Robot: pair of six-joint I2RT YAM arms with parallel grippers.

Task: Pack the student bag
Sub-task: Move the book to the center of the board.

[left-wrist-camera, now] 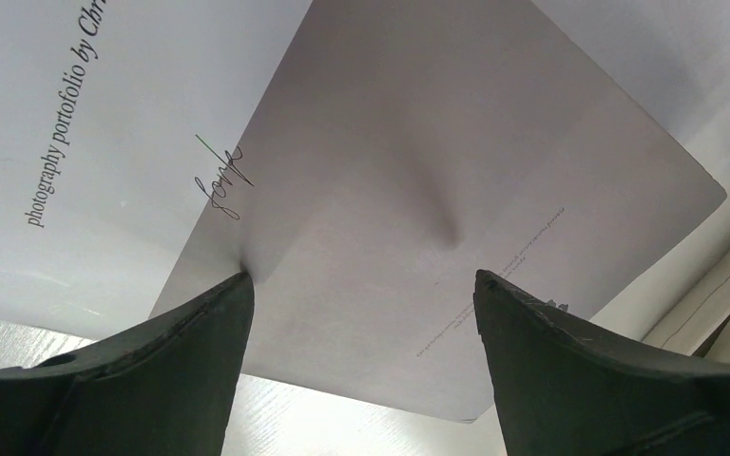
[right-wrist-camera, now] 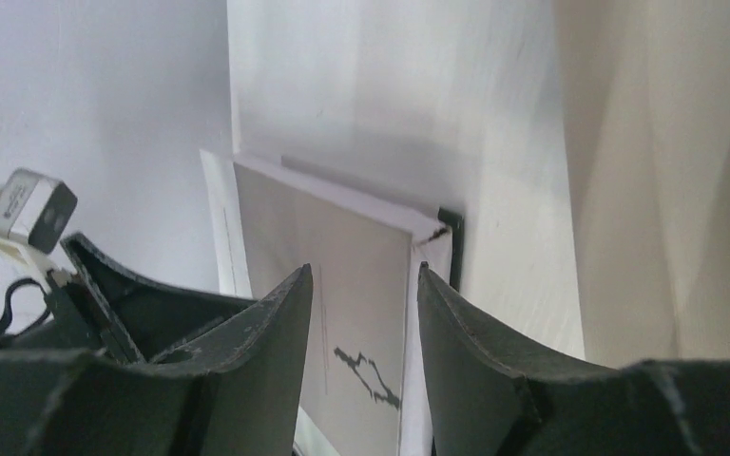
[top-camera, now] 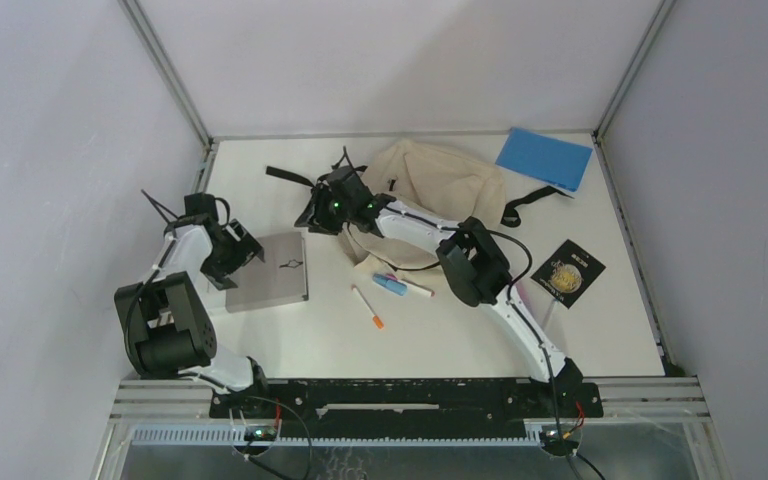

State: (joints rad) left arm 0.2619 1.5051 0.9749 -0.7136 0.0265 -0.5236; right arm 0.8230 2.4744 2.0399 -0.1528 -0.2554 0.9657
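Your left claw is spread wide over the grey booklet. Your right claw hangs slightly parted, gripping nothing, just beside the student bag, which lies slumped at the far middle of the surface.
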